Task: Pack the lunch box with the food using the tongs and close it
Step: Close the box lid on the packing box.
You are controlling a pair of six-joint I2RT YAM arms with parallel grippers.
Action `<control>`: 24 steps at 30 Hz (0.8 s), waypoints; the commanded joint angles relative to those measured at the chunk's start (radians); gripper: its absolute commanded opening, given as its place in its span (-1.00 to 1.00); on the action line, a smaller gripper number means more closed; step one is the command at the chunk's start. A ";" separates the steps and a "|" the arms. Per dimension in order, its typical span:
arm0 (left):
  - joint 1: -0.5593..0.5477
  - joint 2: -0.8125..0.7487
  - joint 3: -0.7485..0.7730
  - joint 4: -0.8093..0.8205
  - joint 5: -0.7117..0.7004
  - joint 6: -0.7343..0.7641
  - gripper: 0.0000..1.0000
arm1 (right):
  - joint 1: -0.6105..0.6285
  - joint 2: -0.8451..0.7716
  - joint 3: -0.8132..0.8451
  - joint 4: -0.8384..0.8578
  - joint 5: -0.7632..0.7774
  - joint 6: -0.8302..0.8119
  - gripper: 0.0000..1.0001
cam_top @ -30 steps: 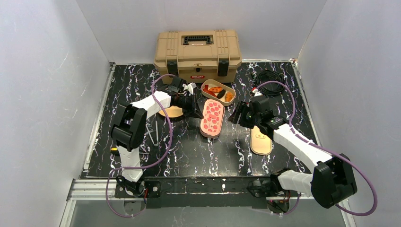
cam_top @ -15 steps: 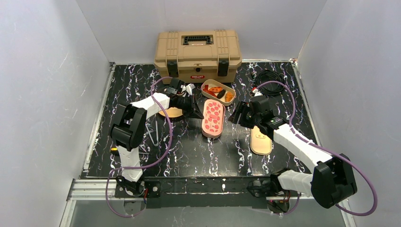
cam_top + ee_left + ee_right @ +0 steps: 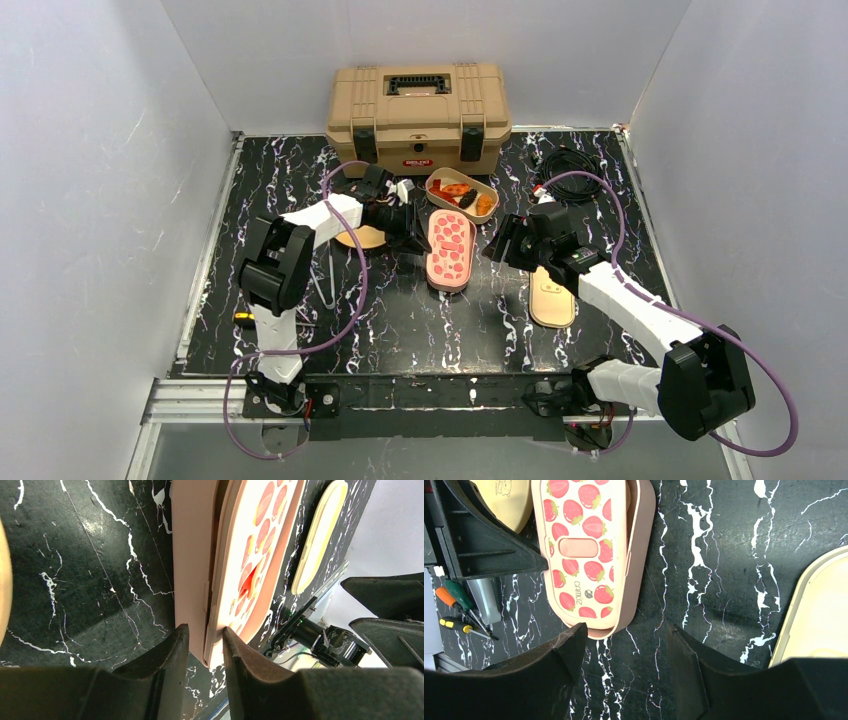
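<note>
- The lunch box (image 3: 449,250) lies in the middle of the worktop (image 3: 400,320), with its strawberry lid (image 3: 583,550) on top.
- A second ago the box slanted, its near end swung toward the left edge. Now it lies more nearly square to the near edge.
- In the right wrist view the pink wall of the box shows along one long side of the lid, so the lid sits off-centre.
- The left claw (image 3: 205,629) is at the box's left side. Its fingers (image 3: 167,665) stand a little apart astride the seam of lid and box. I cannot tell whether they press on it.
- The right claw (image 3: 626,630) hovers just beside the box's other side, jaws well apart with nothing between them. That arm has not shifted since a second ago.
- The food (image 3: 460,192) stays in the open tan tray (image 3: 430,184), near the far edge and just in front of the toolbox (image 3: 418,115).
- The tongs (image 3: 326,283) lie on the worktop toward its left edge, apart from both claws.
- The cream lid (image 3: 551,297) lies unmoved toward the right edge.
</note>
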 commanded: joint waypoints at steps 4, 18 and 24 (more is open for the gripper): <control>-0.009 0.028 0.020 0.006 0.003 -0.002 -0.35 | 0.003 -0.009 -0.007 0.030 0.002 0.009 0.35; -0.008 0.065 0.010 0.154 0.103 -0.074 -0.51 | 0.003 0.008 -0.007 0.039 -0.005 0.009 0.35; -0.002 0.068 0.004 0.196 0.140 -0.089 -0.89 | 0.003 -0.001 -0.006 0.030 0.000 0.008 0.35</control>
